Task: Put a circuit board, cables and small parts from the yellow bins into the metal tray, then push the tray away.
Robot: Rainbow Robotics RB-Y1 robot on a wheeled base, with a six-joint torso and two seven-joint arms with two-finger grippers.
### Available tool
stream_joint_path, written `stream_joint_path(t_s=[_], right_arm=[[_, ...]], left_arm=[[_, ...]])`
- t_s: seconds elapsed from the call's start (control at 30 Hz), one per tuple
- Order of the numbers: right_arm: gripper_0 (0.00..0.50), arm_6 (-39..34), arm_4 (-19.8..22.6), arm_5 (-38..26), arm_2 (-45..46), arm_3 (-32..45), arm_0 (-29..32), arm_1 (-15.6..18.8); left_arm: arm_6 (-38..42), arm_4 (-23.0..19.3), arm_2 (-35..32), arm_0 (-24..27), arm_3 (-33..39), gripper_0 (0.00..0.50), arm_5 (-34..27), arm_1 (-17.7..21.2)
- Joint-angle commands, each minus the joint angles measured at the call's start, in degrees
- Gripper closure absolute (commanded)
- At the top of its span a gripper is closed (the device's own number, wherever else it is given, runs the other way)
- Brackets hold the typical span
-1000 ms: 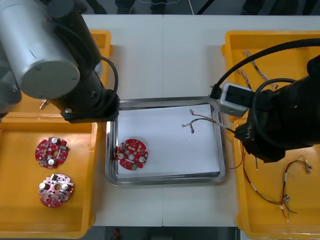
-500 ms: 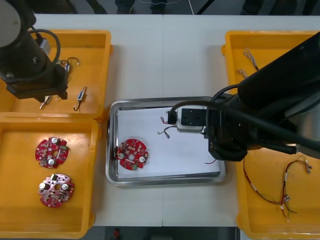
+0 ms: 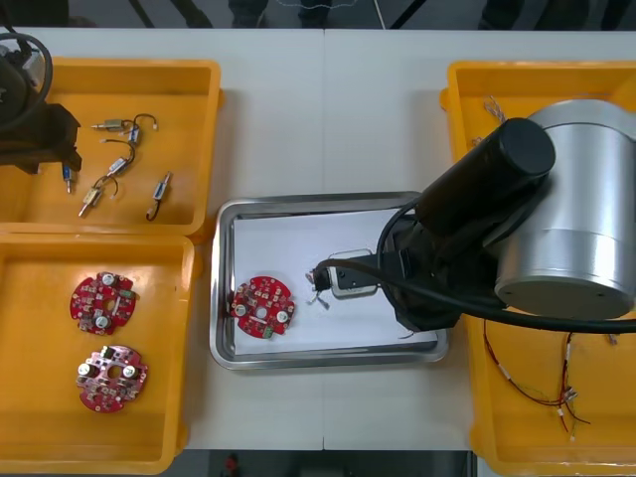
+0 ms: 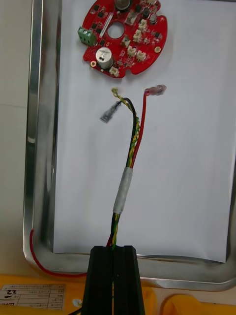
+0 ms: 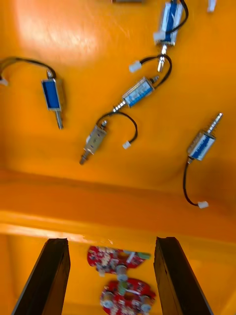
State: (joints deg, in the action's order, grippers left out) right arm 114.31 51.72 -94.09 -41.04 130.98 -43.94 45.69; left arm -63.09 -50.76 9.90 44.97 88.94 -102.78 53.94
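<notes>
Right gripper (image 4: pixel 114 252): we clamp the red and yellow cable (image 4: pixel 129 162) | its tips lie at circuit board's (image 3: pixel 262 306) 3 o'clock in metal tray (image 3: pixel 328 203) | left gripper (image 5: pixel 110 242): fingers apart, table's 10 o'clock, over small metal parts (image 5: pixel 140 91)

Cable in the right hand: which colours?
The cable is red, yellow and black; see right wrist view.
</notes>
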Motion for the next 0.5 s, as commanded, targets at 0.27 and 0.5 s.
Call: stream_joint_path(t_s=[0.27,0.5], right_arm=[[0.500,2.5,-2.3,5.2,-6.8,-3.4,-1.9,0.1],[0.500,3.1,-5.2,10.3,-11.4,-7.8,-1.8,0.3]], left_arm=[[-11.4,3.4,-2.5,2.3,-10.2,0.000,11.3,2.6],[-17.4,3.7,-2.5,2.3,-17.0,0.000,20.6,1.2]])
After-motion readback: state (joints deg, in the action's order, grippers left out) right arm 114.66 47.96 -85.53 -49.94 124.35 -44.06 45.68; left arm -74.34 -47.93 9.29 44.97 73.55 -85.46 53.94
